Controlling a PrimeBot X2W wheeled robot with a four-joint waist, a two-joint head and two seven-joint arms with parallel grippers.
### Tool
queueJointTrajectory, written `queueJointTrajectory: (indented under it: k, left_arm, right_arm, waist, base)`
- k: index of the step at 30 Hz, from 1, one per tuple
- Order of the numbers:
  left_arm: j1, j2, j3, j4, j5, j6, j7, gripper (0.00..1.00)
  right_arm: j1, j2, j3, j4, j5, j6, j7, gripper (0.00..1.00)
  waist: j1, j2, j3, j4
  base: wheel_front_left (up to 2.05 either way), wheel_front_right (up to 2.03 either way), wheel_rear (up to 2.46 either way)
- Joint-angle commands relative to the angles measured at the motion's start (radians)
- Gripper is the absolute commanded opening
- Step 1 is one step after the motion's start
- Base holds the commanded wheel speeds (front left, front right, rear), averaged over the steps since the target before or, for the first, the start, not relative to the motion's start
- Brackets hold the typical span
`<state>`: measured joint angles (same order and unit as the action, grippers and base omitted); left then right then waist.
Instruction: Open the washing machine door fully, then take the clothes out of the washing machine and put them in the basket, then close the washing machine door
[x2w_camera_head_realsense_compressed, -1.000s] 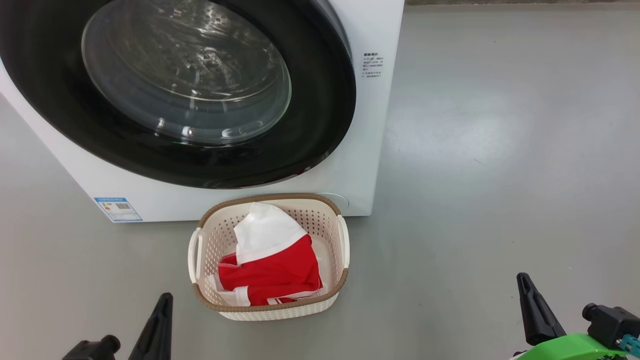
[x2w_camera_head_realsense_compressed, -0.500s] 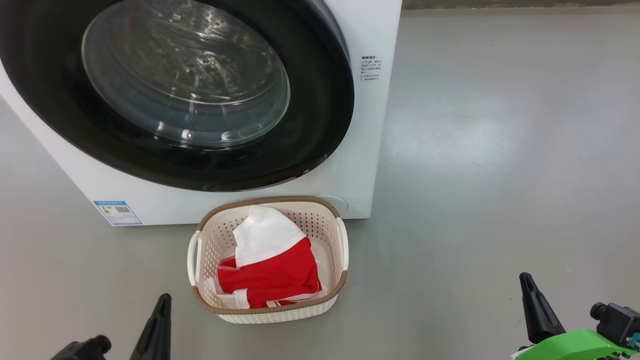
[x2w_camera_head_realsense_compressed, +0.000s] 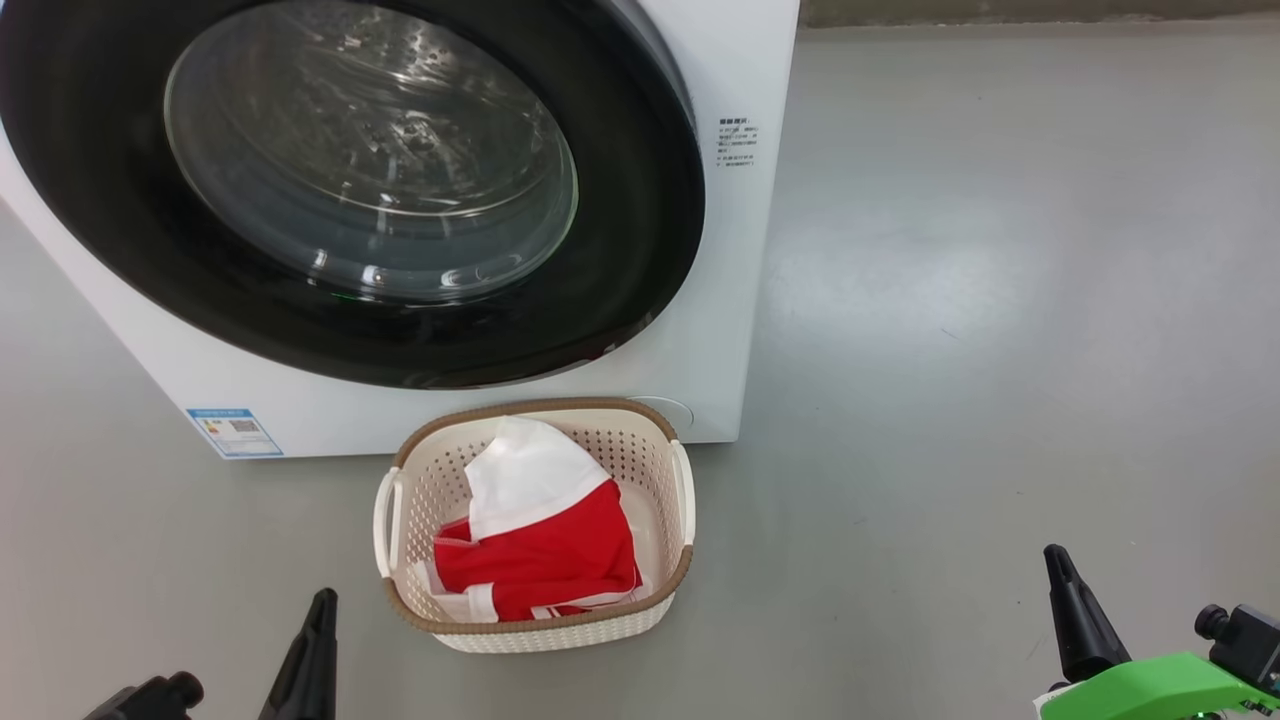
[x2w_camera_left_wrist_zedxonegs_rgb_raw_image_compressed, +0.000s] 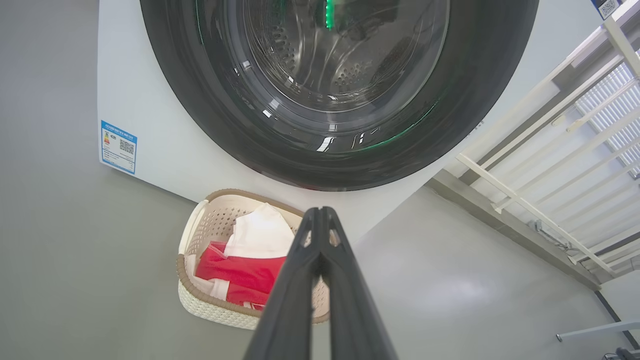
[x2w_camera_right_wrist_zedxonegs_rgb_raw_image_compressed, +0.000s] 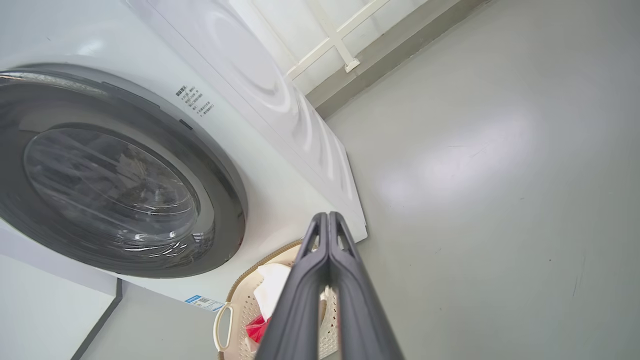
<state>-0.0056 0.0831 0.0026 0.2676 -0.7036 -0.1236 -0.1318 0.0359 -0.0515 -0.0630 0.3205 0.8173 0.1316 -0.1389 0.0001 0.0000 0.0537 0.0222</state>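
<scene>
- Since a second ago the head camera has shifted a little — the washing machine (x2w_camera_head_realsense_compressed: 745, 60) and the basket (x2w_camera_head_realsense_compressed: 545, 628) sit slightly lower in frame, placed as before.
- Fingers of the left gripper (x2w_camera_left_wrist_zedxonegs_rgb_raw_image_compressed: 319, 214) are pressed together on nothing; the basket lies ahead of the tips, slightly left.
- Fingers of the right gripper (x2w_camera_right_wrist_zedxonegs_rgb_raw_image_compressed: 328, 218) are also together and empty, with the basket beyond them, low and left.
- Red-and-white clothes (x2w_camera_head_realsense_compressed: 545, 560) lie in the basket, well ahead of both finger pairs.
- The washing machine door (x2w_camera_head_realsense_compressed: 640, 260) sits flat against the front.
- A blue sticker (x2w_camera_head_realsense_compressed: 234, 432) carries a QR code — its text is too small to read; the printed lines (x2w_camera_head_realsense_compressed: 737, 142) right of the door are illegible.
</scene>
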Motion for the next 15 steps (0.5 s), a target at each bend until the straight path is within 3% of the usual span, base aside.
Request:
queueJointTrajectory:
  k: [1, 15]
  left_arm:
    - [-0.042, 0.010, 0.023, -0.019, -0.033, -0.002, 0.008, 0.00]
    - [-0.053, 0.005, 0.036, -0.018, -0.185, -0.003, 0.047, 0.00]
  right_arm:
    - [-0.047, -0.008, -0.006, -0.030, 0.031, 0.000, 0.009, 0.00]
    - [-0.064, -0.007, -0.012, -0.037, 0.162, 0.000, 0.050, 0.00]
  waist:
    - [-0.0001, 0.0000, -0.001, -0.001]
    - [-0.0001, 0.0000, -0.010, -0.004]
  base:
    - [0.00, 0.00, 0.00]
    - [0.00, 0.00, 0.00]
